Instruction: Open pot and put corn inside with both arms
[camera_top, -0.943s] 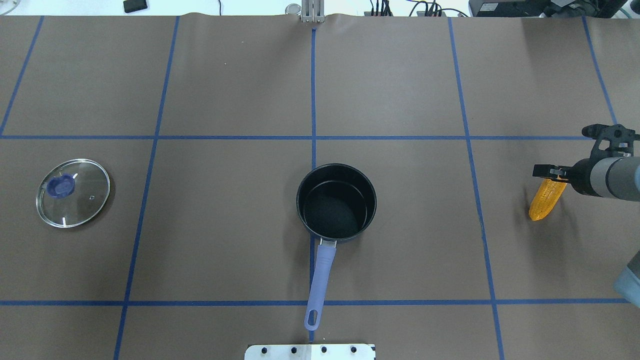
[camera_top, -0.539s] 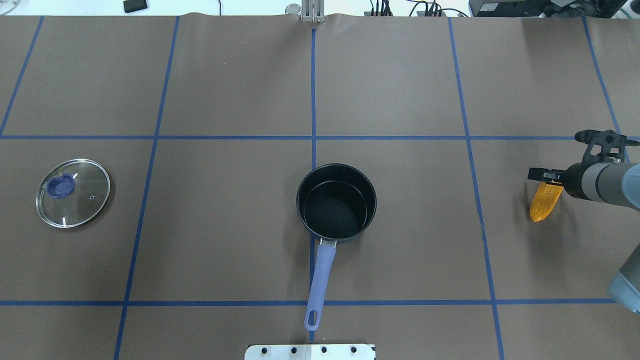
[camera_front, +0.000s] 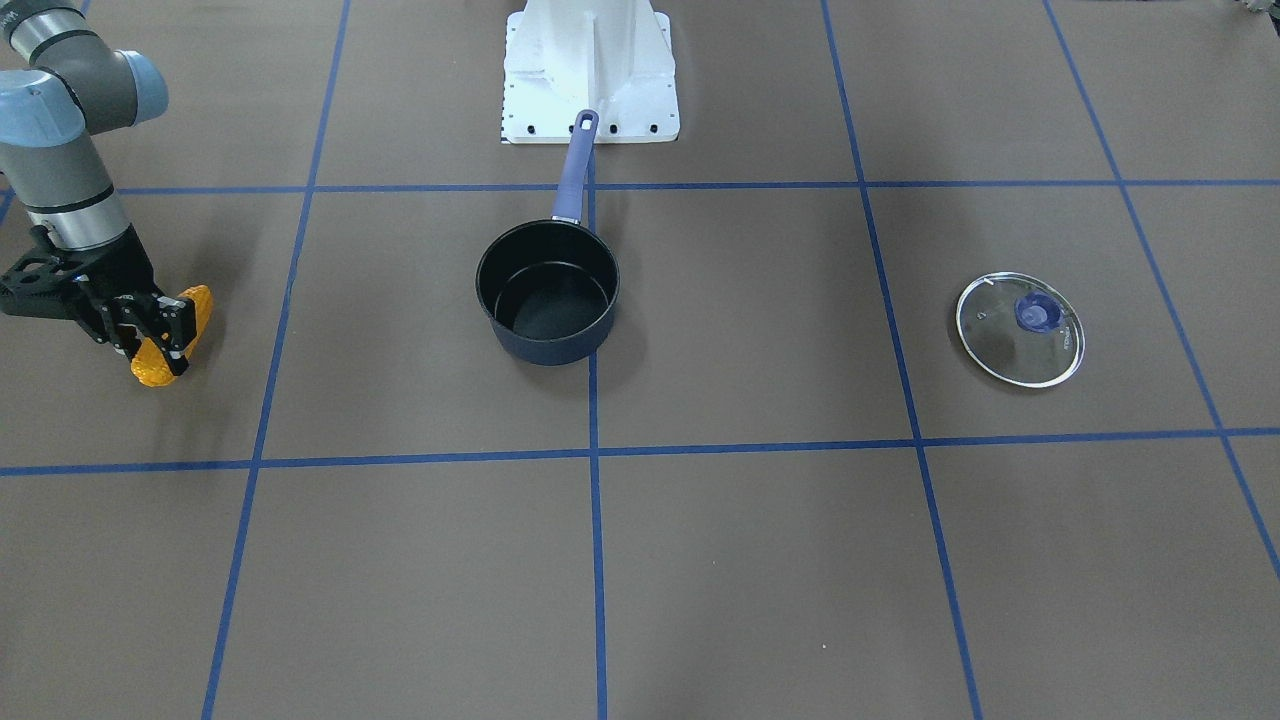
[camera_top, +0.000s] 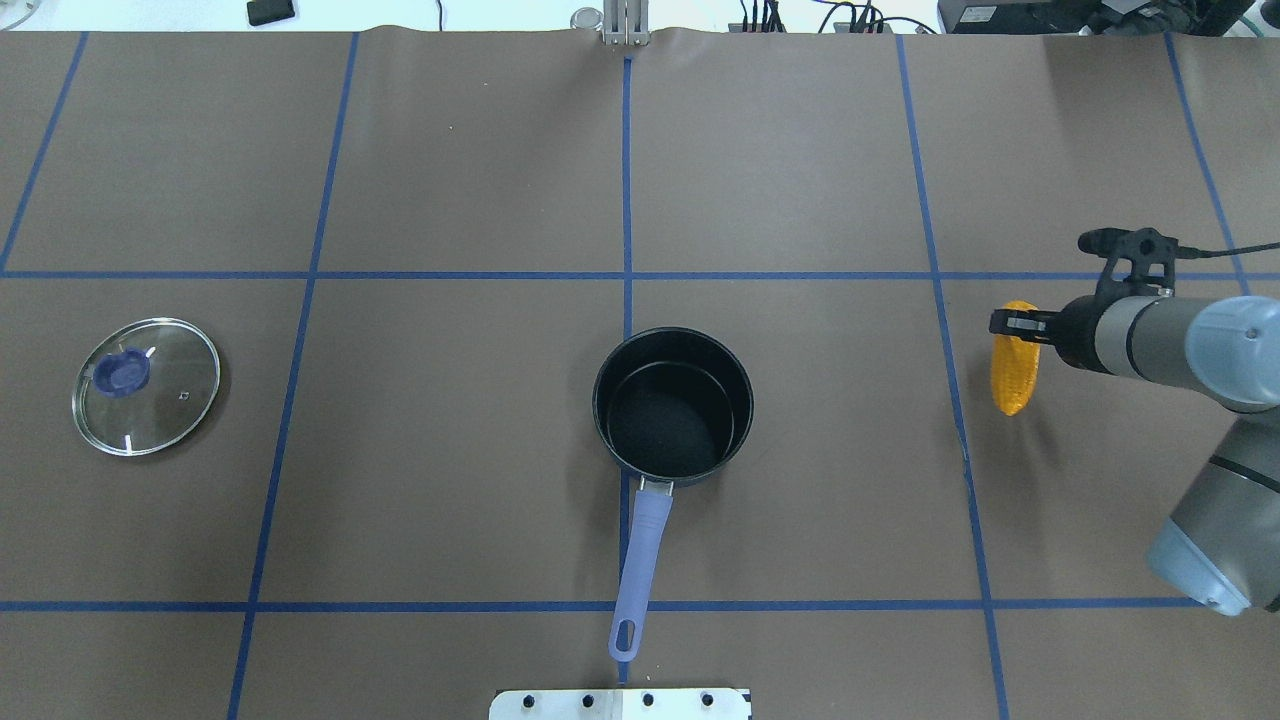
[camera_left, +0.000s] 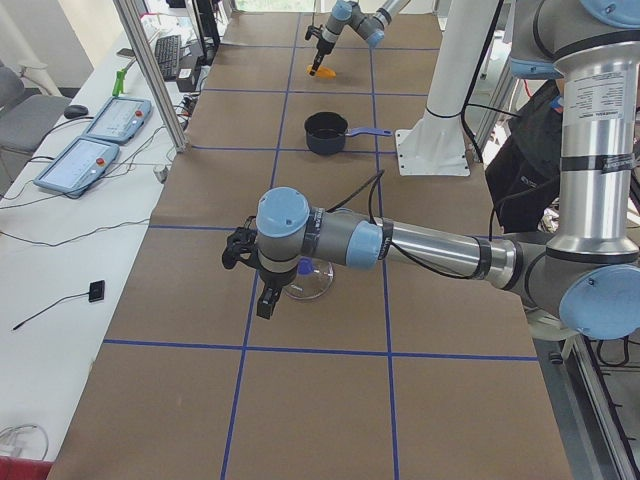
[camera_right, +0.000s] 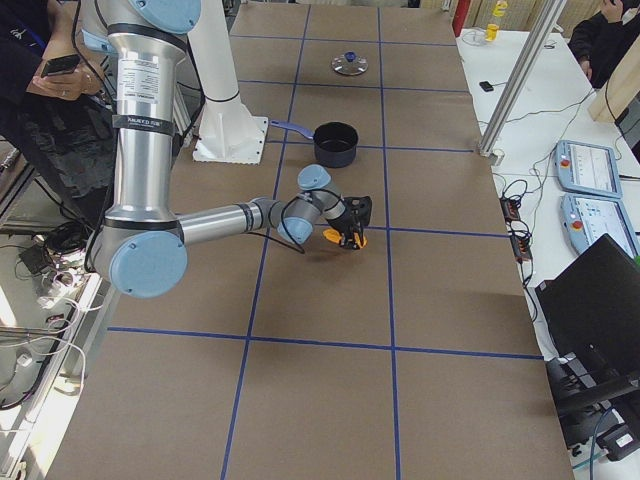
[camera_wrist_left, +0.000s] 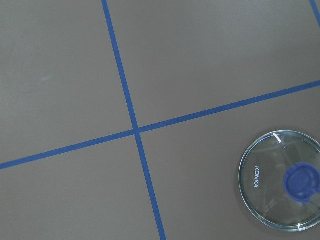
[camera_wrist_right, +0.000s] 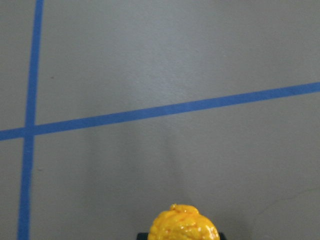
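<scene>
- Your right gripper (camera_top: 1015, 325) is pinching the corn (camera_top: 1012, 375) by its thick end, the two black fingers pressed against its sides.
- The corn is a yellow-orange cob with bumpy kernels, tapering to a blunt tip. It hangs from the fingers with that tip pointing toward the near edge in the overhead view.
- It sits well to the right of the pot (camera_top: 598, 400), just past a blue tape line (camera_top: 945, 360). In the right side view it is still low, close to the table (camera_top: 450, 480).
- The right arm (camera_top: 1160, 335) reaches in from the right edge.
- The right wrist view gives you only the cob's rounded tip (camera_wrist_right: 183, 226), low in the frame, above brown table and crossing tape.
- The pot is black and open, its purple handle (camera_top: 640, 560) pointing toward the robot's base.
- The glass lid (camera_top: 146, 386) with a blue knob (camera_top: 122, 372) lies flat, far left of the pot.
- Only the left wrist view lets you read "KONKA" on the lid (camera_wrist_left: 280, 179).
- The left gripper (camera_left: 265, 300) appears only in the left side view, just beside the lid. You cannot tell there whether its fingers are spread or closed.
- The left arm (camera_left: 400, 245) is missing from the overhead and front views.
- Count: one corn, one pot, one lid, two arms, two grippers.
</scene>
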